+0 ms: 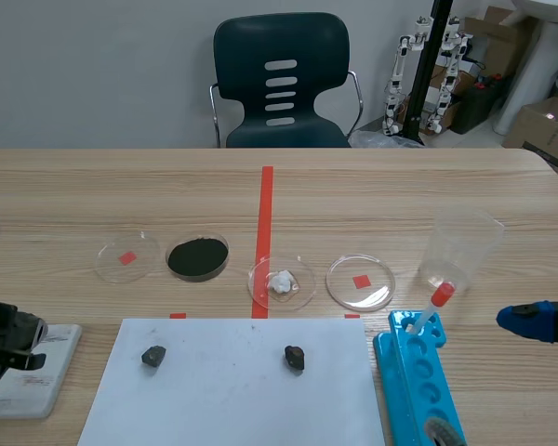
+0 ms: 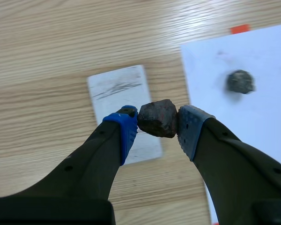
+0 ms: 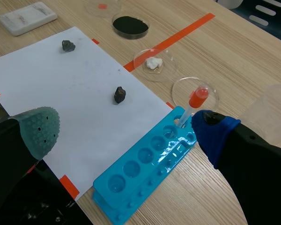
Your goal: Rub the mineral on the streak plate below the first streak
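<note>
Worktop (image 1: pixel 502 204) showing matt pale wood grain. Mineral (image 2: pixel 158 118) looking rough, dull. Streak plate (image 2: pixel 117 89) looking smooth, matt white. Tray (image 3: pixel 152 165) gleaming, glossy blue plastic.

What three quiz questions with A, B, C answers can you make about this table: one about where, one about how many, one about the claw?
1. Where is the streak plate? A. on the table beside the white paper B. on the floor C. in a drawer
2. How many rocks lie on the paper? A. one B. two C. five
3. The left claw is: A. open B. shut on nothing C. shut on a mineral
Answers: 1 A, it lies on wood by the paper's edge; 2 B, two dark rocks sit there; 3 C, both pads press the mineral.
</note>
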Robot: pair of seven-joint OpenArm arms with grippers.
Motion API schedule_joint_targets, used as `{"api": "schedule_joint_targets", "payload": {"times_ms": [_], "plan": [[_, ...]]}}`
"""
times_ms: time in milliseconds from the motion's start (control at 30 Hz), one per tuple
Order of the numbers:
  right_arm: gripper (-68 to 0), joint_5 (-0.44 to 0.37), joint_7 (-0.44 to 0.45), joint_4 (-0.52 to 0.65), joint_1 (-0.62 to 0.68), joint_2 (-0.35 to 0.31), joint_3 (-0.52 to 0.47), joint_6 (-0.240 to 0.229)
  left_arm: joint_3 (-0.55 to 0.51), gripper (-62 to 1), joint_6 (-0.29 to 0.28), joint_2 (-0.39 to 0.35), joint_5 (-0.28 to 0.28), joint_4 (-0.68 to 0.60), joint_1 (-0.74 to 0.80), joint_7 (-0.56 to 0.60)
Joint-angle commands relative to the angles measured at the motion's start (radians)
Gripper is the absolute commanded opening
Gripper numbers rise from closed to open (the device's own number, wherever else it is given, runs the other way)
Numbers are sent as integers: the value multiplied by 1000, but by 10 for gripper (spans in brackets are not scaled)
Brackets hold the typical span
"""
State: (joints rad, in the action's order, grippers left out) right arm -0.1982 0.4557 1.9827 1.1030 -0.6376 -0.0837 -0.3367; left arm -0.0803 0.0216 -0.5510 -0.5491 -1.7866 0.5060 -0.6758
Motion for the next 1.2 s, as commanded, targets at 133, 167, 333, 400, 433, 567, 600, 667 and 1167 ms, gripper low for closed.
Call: {"api": "schedule_joint_targets", "payload": {"times_ms": [133,167,333,400,433,567,600,667,1167], "plan": [[-88,-8,11,6,-6,0,0,0,-12,-464,-57,-48,-46,-128,175,187],[-88,-8,11,6,-6,0,0,0,-12,-464,-62,-48,-46,-149,207,217],[-88,-8,11,6,-6,0,0,0,-12,-464,-93,-48,-25,-232,356,363],[-88,-8,11,6,-6,0,0,0,-12,-464,-97,-48,-8,-257,415,429],[-88,-8,11,6,-6,0,0,0,-12,-464,-97,-48,-6,-268,443,468],[-88,-8,11,6,-6,0,0,0,-11,-464,-97,-48,23,-296,536,618],[-88,-8,11,6,-6,0,0,0,-11,-464,-98,-48,37,-302,556,652],[-88,-8,11,6,-6,0,0,0,-11,-464,-101,-47,68,-311,590,709],[-88,-7,11,6,-6,0,0,0,-9,-464,-122,-43,127,-322,621,788]]}}
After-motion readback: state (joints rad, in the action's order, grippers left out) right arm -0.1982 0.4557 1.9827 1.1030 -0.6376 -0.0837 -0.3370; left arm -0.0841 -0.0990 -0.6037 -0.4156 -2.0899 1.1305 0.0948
